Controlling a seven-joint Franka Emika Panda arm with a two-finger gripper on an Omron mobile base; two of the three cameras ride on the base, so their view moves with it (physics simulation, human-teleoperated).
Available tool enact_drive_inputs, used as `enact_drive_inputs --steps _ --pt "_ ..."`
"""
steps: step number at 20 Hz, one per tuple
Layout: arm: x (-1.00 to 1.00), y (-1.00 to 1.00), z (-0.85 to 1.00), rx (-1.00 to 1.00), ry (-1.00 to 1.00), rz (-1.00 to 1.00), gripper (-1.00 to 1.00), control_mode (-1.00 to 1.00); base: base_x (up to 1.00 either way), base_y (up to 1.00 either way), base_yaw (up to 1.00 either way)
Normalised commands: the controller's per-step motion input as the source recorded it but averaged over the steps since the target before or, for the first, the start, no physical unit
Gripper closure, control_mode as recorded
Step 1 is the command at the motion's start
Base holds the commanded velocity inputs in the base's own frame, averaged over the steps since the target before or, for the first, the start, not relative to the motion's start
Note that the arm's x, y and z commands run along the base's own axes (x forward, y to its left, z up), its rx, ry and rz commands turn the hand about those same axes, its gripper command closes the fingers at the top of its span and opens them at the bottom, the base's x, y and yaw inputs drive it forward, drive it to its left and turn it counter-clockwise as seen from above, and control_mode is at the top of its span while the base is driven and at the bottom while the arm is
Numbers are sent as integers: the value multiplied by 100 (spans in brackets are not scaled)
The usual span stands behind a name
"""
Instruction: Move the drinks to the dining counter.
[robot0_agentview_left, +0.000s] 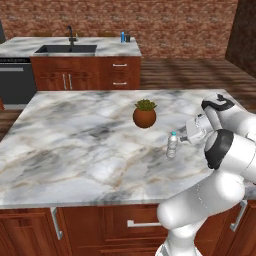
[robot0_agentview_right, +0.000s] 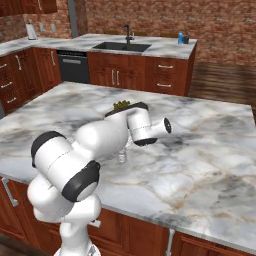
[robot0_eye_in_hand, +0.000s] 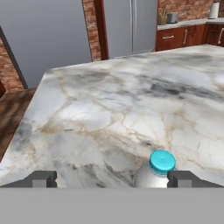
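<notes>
Now approaching the water bottle (robot0_agentview_left: 172, 145), standing upright on the island surface (robot0_agentview_left: 75, 135) near the potted plant (robot0_agentview_left: 144, 114). Best to shift the end effector (robot0_eye_in_hand: 112, 178) sideways to centre the bottle, then advance lower toward the body before closing. Spread wide, holding nothing. Bottle cap (robot0_eye_in_hand: 162, 162) sits just beside one fingertip (robot0_eye_in_hand: 181, 178), off-centre in the gap.

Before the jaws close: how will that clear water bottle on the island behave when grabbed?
The water bottle stands upright, tall and narrow on a small base, so an off-centre nudge would likely tip it. Its clear, thin-looking plastic may flex or slip under a hard squeeze. Tipped over, the round body would probably roll on the smooth marble island. The gripper is open, with the teal cap near one fingertip.
</notes>
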Motion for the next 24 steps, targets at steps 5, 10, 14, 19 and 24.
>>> enact_drive_inputs --steps 5,10,14,19,24 --pt "8 -16 -4 0 0 0 -100 -100 0 0 0" --pt "3 -10 -6 0 0 0 -100 -100 0 0 0" --pt "4 0 -7 0 0 0 -100 -100 0 0 0" --pt "7 0 -9 0 0 0 -100 -100 0 0 0" --pt "18 0 -11 0 0 0 -100 -100 0 0 0"
